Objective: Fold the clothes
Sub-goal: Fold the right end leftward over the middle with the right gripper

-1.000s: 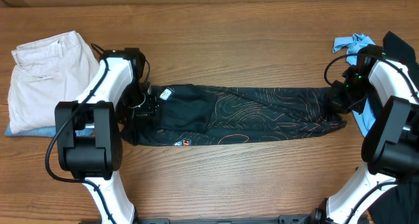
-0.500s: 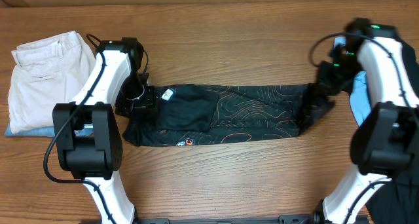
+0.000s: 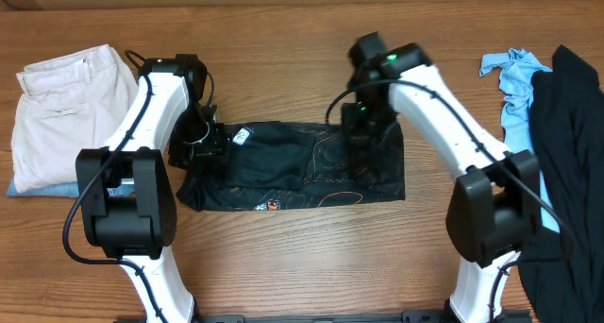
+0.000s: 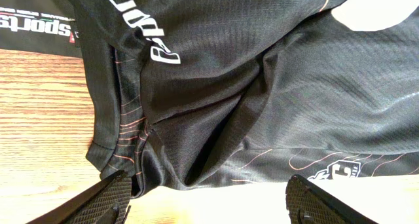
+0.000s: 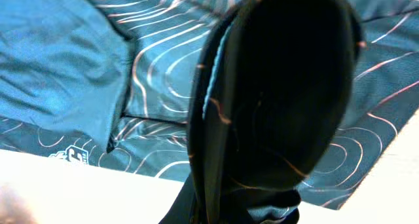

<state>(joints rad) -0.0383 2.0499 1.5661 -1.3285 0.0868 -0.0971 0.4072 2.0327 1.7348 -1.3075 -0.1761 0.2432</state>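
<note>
Left end effector (image 4: pixel 216 198) gapes wide (fingertips (image 4: pixel 108 192) level); right end effector (image 3: pixel 364 142) clamped tight, arm stretched inward.

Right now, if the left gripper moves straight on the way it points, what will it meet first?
Probably the black jersey: its hem lies just ahead of the open left gripper, between the fingers. Depth is hard to judge from the wrist view.

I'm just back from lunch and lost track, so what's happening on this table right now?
Two robot arms are folding a black jersey on the wooden table. The right arm has its jaws shut on the jersey's right end and holds it over the middle, doubling the cloth back on itself. The left arm has its jaws open at the left end, gripping nothing. Beige trousers lie folded at far left; a light blue shirt waits at far right.
</note>
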